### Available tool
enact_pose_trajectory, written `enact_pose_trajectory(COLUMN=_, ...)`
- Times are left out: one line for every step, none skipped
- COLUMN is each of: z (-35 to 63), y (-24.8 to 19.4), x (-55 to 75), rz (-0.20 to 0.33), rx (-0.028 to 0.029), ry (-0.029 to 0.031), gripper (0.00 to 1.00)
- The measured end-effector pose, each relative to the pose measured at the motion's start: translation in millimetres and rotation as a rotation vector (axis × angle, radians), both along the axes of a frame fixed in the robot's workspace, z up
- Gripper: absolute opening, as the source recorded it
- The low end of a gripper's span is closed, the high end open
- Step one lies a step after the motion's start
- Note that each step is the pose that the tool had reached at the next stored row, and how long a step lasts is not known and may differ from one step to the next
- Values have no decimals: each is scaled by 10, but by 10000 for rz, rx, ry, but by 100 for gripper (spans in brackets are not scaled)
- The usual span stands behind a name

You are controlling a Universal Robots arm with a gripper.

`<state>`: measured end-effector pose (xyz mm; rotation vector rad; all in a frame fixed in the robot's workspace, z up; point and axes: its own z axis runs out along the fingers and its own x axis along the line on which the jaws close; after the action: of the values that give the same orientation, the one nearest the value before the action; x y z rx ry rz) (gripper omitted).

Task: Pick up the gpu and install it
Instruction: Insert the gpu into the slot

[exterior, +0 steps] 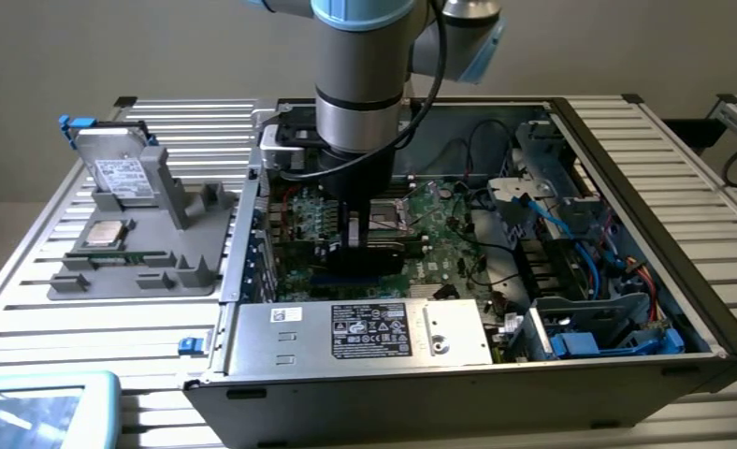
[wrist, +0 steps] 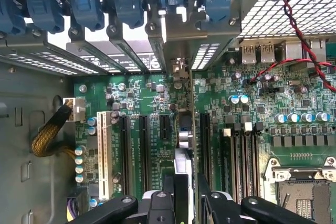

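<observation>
My gripper (exterior: 360, 245) reaches down into the open computer case (exterior: 668, 243), over the green motherboard (exterior: 450, 229). It is shut on the gpu (exterior: 394, 251), whose black cooler block shows beside the fingers. In the wrist view the gpu (wrist: 184, 140) is seen edge-on between my two black fingertips (wrist: 169, 198), running from my gripper (wrist: 185, 200) toward the rear slot brackets. It stands upright along the row of black expansion slots (wrist: 142, 150). I cannot tell whether its lower edge is seated in a slot.
A power supply (exterior: 382, 332) fills the case's near side. Blue cables and drive bays (exterior: 593, 290) crowd the exterior view's right. A grey fixture (exterior: 156, 243) outside the case holds a hard drive (exterior: 122, 173). Blue bracket latches (wrist: 126, 3), a yellow cable bundle (wrist: 50, 135) and the CPU socket (wrist: 299, 195) surround the slots.
</observation>
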<state>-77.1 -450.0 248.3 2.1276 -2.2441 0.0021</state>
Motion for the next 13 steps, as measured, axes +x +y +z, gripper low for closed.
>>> enact_pose_trajectory(z=3, y=-2, x=0, rz=1, rx=2, ry=0, gripper=27)
enact_pose_trajectory(z=3, y=-2, x=0, rz=1, rx=2, ry=0, gripper=27)
enact_pose_trajectory(z=2, y=-2, x=0, rz=2, rx=2, ry=0, gripper=27)
enact_pose_trajectory(z=2, y=-2, x=0, rz=2, rx=3, ry=-1, gripper=27)
enact_pose_trajectory(z=2, y=-2, x=0, rz=2, rx=3, ry=-1, gripper=27)
enact_pose_trajectory(z=3, y=-2, x=0, rz=2, rx=3, ry=-1, gripper=27)
enact_pose_trajectory(z=4, y=-3, x=0, rz=2, rx=3, ry=-1, gripper=27)
enact_pose_trajectory(z=15, y=-4, x=0, rz=3, rx=0, ry=0, gripper=27)
enact_pose_trajectory(z=28, y=-7, x=0, rz=3, rx=0, ry=0, gripper=27)
enact_pose_trajectory(z=38, y=-11, x=0, rz=3, rx=3, ry=-1, gripper=27)
enact_pose_trajectory(z=43, y=-15, x=0, rz=2, rx=5, ry=-1, gripper=27)
enact_pose_trajectory(z=43, y=-17, x=0, rz=2, rx=4, ry=-1, gripper=27)
enact_pose_trajectory(z=43, y=-17, x=-1, rz=1, rx=3, ry=0, gripper=27)
